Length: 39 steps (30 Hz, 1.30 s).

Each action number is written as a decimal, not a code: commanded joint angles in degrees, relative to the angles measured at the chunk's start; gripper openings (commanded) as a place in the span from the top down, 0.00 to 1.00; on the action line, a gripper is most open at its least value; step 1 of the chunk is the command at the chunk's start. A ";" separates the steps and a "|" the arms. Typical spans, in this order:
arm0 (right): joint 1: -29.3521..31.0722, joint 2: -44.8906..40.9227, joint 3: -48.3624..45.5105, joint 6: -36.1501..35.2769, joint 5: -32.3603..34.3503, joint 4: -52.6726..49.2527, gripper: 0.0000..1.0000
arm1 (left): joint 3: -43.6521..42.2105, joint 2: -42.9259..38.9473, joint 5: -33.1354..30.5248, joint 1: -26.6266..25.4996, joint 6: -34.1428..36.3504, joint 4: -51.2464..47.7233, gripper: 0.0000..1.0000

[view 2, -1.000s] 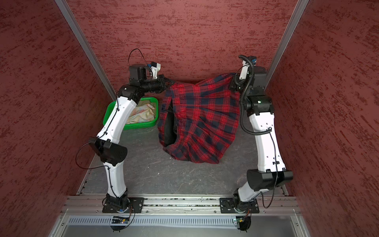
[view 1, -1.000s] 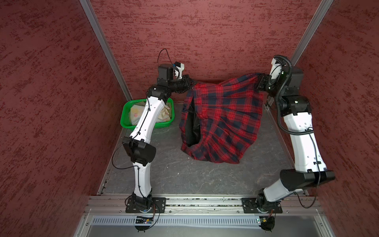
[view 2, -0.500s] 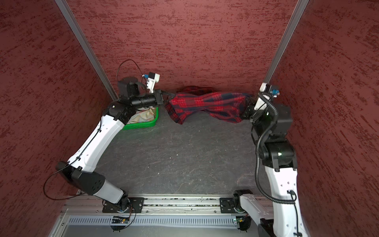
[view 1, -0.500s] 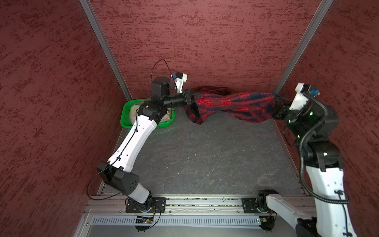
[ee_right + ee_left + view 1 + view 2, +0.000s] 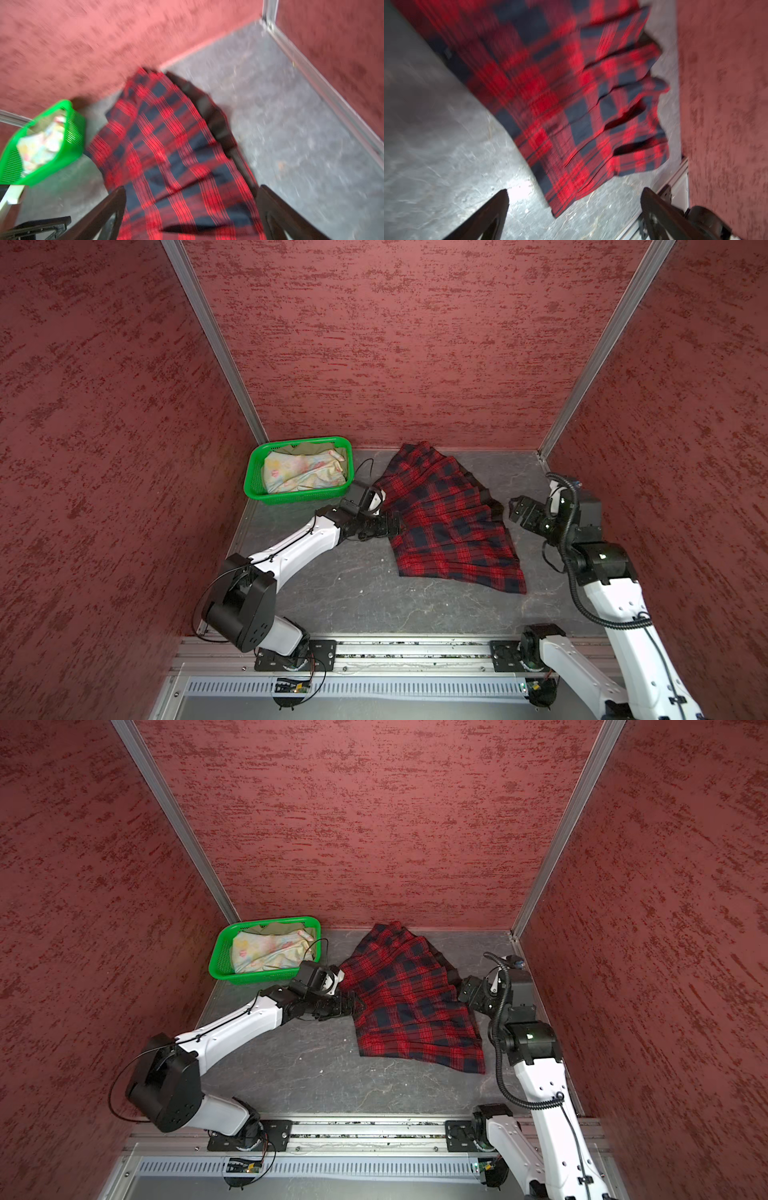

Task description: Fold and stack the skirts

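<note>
– Red textured walls close in a grey mottled table [image 5: 353,593] on three sides. Where is the work item?

– The plaid skirt [image 5: 449,522] lies spread on the table toward the back right. Its narrow waist end is at the left and its wide hem faces the right. The floral skirt [image 5: 303,470] and the olive skirt [image 5: 309,446] sit in the green basket [image 5: 249,481] at the back left, so they are not yet folded.

– What is the state of the grippers?

– The left gripper [image 5: 388,526] is just beside the left edge of the plaid. In the left wrist view its fingers [image 5: 496,212] are spread and hold nothing. The right gripper [image 5: 515,510] is at the right edge, with its fingers [image 5: 120,193] also spread. Plaid cloth shows in the gap, but blur hides any contact.

– How should the cloth be expected to handle?

– It is probably light, soft and limp. The pleats [image 5: 623,122] gape along the hem and will likely fan or shift when lifted. A dark lining [image 5: 209,116] shows at one edge and may slide against the outer layer.

– Where should the cloth be gripped?

– Pinch both layers at two matching corners, either at the hem or at the waist. Keep the edge between the grip points taut. A hold in the middle of a panel would probably bunch the pleats.
</note>
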 commanded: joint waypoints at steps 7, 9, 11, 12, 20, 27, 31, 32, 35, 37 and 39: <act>-0.23 9.40 -6.03 -0.40 -7.95 4.56 0.03 | -1.49 0.42 -4.13 -4.48 -3.61 -2.41 0.04; -0.18 10.14 -7.60 -0.89 -7.75 4.22 0.03 | -1.54 2.80 -3.99 -6.73 -4.48 -2.56 0.05; -0.12 10.80 -8.77 -1.13 -8.33 4.31 0.03 | -1.94 4.59 -4.66 -9.21 -5.21 -3.06 0.05; -0.10 10.96 -9.30 -1.18 -8.54 4.56 0.03 | -2.43 5.17 -4.75 -10.35 -5.89 -3.25 0.06; -0.19 11.56 -11.24 -0.71 -8.26 7.53 0.03 | -11.02 3.07 -4.82 -16.67 -15.19 0.64 0.12; -0.22 8.57 -14.03 1.13 -8.24 9.93 0.04 | -17.65 3.62 -6.04 -17.79 -26.19 11.75 0.17; -0.09 5.47 -16.09 3.57 -7.47 11.13 0.05 | -17.10 6.79 -8.44 -18.79 -30.73 15.62 0.23; -0.14 4.64 -16.63 4.16 -7.46 11.45 0.05 | -17.04 7.87 -9.26 -19.32 -32.36 16.62 0.25; -0.14 2.94 -17.80 4.96 -6.89 11.77 0.05 | -17.50 10.99 -11.07 -20.71 -37.37 20.09 0.37; -0.06 1.84 -18.46 5.17 -6.93 11.94 0.05 | -18.10 12.66 -12.77 -21.48 -40.28 21.58 0.53; 0.06 0.83 -19.32 5.32 -7.38 11.95 0.05 | -19.11 13.15 -15.98 -21.98 -42.44 22.81 0.79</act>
